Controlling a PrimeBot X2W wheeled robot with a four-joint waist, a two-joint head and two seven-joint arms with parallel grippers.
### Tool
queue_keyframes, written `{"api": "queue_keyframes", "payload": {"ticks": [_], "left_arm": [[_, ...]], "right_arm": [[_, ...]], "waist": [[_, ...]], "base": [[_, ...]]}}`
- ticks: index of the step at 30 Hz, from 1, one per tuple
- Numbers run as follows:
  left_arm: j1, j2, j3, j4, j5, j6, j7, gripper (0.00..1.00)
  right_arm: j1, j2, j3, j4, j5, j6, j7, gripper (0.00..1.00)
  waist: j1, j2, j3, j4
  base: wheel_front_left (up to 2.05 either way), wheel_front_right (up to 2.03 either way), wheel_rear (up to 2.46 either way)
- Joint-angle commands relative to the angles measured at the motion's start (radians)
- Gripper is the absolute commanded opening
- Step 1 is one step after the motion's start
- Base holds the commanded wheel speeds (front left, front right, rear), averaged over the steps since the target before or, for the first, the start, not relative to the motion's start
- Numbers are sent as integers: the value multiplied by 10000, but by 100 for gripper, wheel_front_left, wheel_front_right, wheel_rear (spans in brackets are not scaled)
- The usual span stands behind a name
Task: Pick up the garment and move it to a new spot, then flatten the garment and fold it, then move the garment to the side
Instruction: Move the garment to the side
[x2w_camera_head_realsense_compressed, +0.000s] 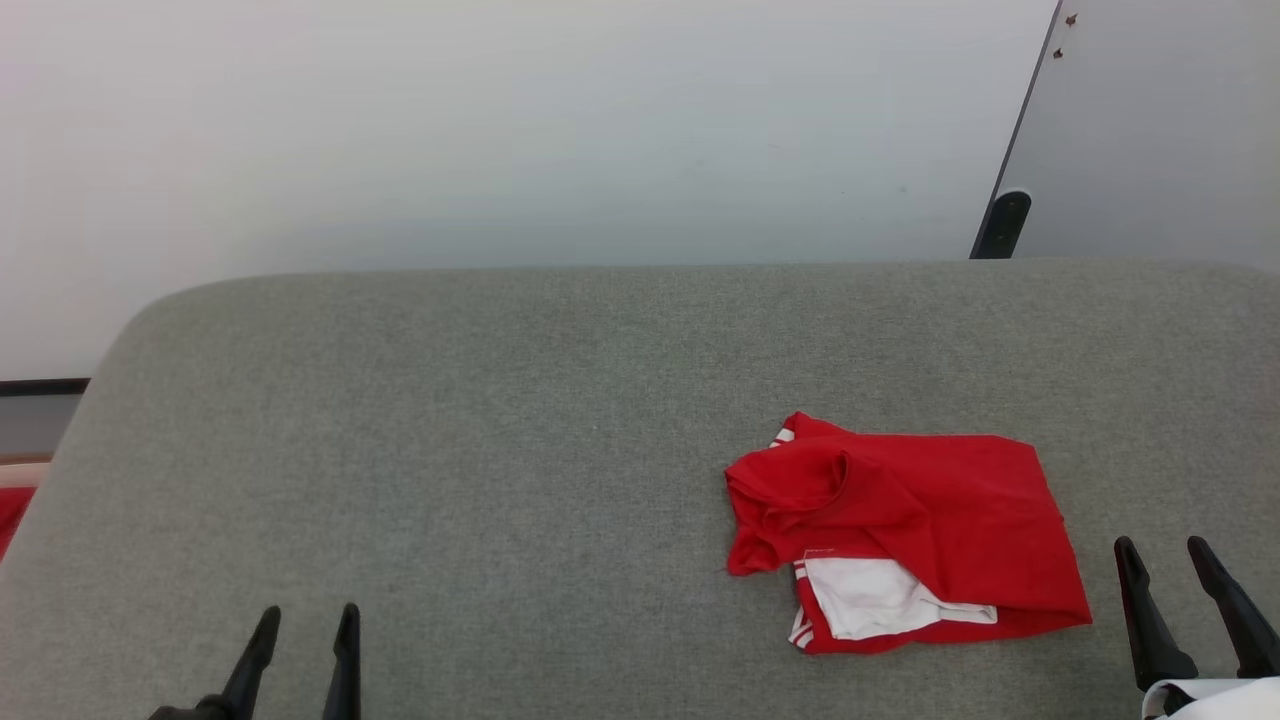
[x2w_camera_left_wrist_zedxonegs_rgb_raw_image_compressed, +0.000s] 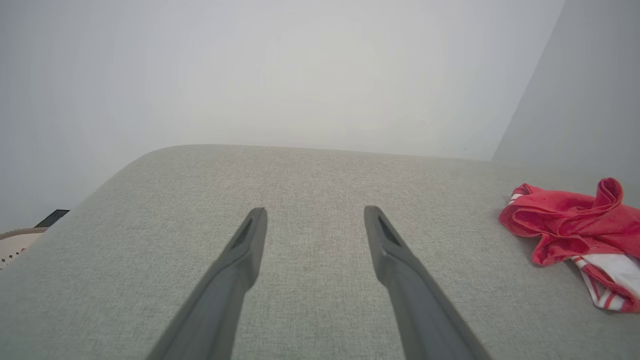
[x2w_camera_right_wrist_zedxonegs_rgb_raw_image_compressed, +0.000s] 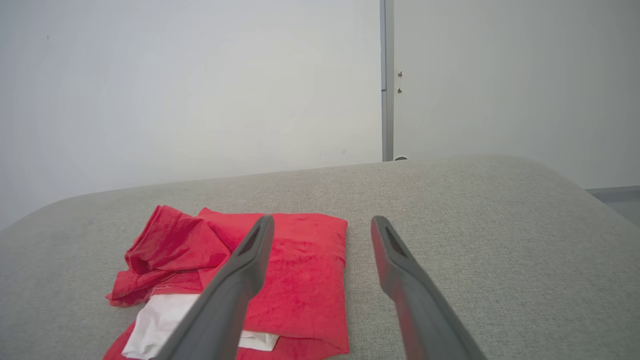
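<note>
Finding: one garment (x2w_camera_head_realsense_compressed: 920, 520), red, lies bunched on the grey fabric surface (x2w_camera_head_realsense_compressed: 500, 450), right of centre. Its white lining is turned out along the near edge.

Your right end effector (x2w_camera_head_realsense_compressed: 1160, 548) stands just beside the garment's near right corner, apart from it, fingers spread wide and holding nothing. The garment lies to its left and slightly farther away. Your left end effector (x2w_camera_head_realsense_compressed: 310, 612) is well apart on the near left, likewise spread and empty.

The garment's long axis runs roughly left to right. In my judgement, the right arm is plainly the nearer for the pickup.

Count: one garment, two end effectors, two fingers each.
</note>
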Motion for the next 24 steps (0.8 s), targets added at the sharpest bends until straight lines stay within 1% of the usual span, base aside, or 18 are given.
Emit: {"api": "queue_keyframes", "payload": {"ticks": [1, 8, 10, 12, 14, 16, 20, 24], "left_arm": [[-52, -4, -21, 3, -60, 46, 6, 100], [-133, -2, -73, 9, -103, 67, 6, 100], [-141, -44, -101, -1, -99, 81, 6, 100], [-164, -95, -130, -10, -122, 98, 6, 100], [-215, -151, -159, -15, -159, 111, 6, 100], [-262, -236, -186, -26, -165, 110, 6, 100], [-543, -408, -297, -49, -116, 57, 4, 100], [-903, -573, -396, 29, -7, -10, 6, 100]], "right_arm": [[-43, 56, -26, 25, -4, -16, -47, 100], [-127, 112, -19, 78, 15, -16, 1, 100], [-263, 46, 196, 41, 63, -16, 249, 100], [-495, -119, 455, 79, 151, -16, 768, 100], [-863, -308, 751, 131, 362, -16, 1563, 100], [-1328, -707, 1143, 194, 476, -16, 2637, 100], [-2460, -1478, 1698, 273, 883, -16, 4934, 100], [-3438, -2033, 1965, 658, 1615, -16, 7311, 100]], "waist": [[0, 0, 8, 2], [0, 0, 29, 20], [0, 0, 52, 7], [0, 0, 101, -5], [0, 0, 174, 10], [0, 0, 305, 38], [0, 0, 789, 171], [0, 0, 1246, 350]], "base": [[0, 0, 0], [0, 0, 0], [0, 0, 0], [0, 0, 0], [0, 0, 0], [0, 0, 0], [0, 0, 0], [0, 0, 0]]}}
